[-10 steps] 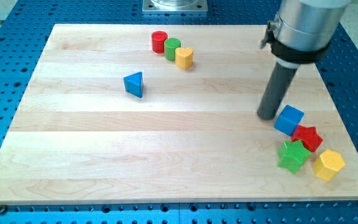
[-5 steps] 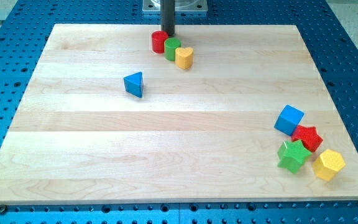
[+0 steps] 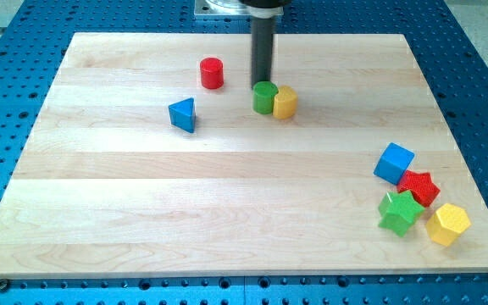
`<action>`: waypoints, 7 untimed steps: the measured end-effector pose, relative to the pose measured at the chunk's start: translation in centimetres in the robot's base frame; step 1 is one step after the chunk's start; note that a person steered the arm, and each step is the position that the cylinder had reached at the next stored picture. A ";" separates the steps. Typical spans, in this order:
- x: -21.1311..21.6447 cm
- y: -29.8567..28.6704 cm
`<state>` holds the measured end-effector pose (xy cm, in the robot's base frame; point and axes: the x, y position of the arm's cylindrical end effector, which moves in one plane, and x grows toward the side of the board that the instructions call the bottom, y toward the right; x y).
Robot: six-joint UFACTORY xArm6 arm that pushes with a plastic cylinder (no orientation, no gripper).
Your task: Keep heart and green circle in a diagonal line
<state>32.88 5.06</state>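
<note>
My tip (image 3: 263, 84) stands on the wooden tabletop (image 3: 227, 212) near the middle of its far edge, right behind the green circle (image 3: 265, 97), touching it or nearly so. There are no jaws on this arm, only the straight dark rod, so nothing is gripped.

The green circle sits a little toward the right of the tabletop's centre line, in the far third. The yellow heart (image 3: 285, 102) lies just beside it on the right and very slightly nearer the front edge; the two touch.

The red cylinder (image 3: 212, 73) stands apart, to the left of the tip and closer to the far edge. The blue triangle (image 3: 182, 114) lies farther left and nearer the front.

By the front-right corner four blocks cluster: a blue cube (image 3: 394, 163), a red star (image 3: 418, 187) touching it, a green star (image 3: 399, 212) and a yellow hexagon (image 3: 447, 224).
</note>
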 end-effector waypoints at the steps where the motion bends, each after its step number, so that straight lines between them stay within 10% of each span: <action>1: 3.1 4.1; 2: 5.7 3.8; 3: -2.5 4.5; 4: -2.1 -1.3; 6: 10.1 1.8; 7: 8.9 1.9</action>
